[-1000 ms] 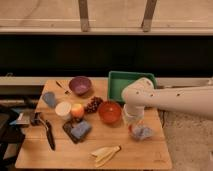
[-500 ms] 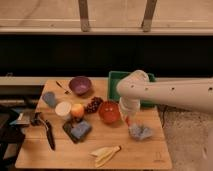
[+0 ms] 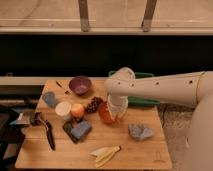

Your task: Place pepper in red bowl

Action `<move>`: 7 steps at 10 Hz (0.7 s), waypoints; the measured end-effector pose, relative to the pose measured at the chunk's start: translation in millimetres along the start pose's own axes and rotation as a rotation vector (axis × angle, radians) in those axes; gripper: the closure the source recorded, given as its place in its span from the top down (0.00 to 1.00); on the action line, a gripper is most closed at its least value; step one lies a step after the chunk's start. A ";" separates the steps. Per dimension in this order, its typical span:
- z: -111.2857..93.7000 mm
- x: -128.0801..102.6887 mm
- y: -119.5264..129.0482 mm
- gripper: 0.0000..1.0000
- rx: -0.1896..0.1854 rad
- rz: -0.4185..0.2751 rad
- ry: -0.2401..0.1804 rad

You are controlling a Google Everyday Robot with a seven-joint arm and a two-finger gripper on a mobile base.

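The red bowl sits near the middle of the wooden table, partly covered by my arm. My gripper hangs from the white arm and points down over the bowl's right part. What it holds, if anything, is hidden. A small slim elongated thing lies at the back left, just left of the purple bowl. It looks like a thin utensil, and it is well apart from the gripper.
A round orange fruit, a white cup, dark grapes and a blue sponge lie left of the red bowl. A green tray is behind the arm. A crumpled blue cloth lies at the right, a banana peel in front.
The arm has swung left. The gripper has moved from above the blue cloth's side to over the red bowl. The things on the table have not moved.
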 end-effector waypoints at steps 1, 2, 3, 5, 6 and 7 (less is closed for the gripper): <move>3.2 -3.1 6.3 0.57 -0.013 -0.018 0.007; 6.2 -7.3 10.7 0.64 -0.025 -0.033 0.013; 5.9 -11.7 10.6 0.66 -0.032 -0.042 0.016; 4.0 -20.5 11.5 0.66 -0.041 -0.054 0.016; 3.5 -22.1 14.5 0.66 -0.041 -0.060 0.014; 3.4 -22.3 14.1 0.66 -0.040 -0.059 0.014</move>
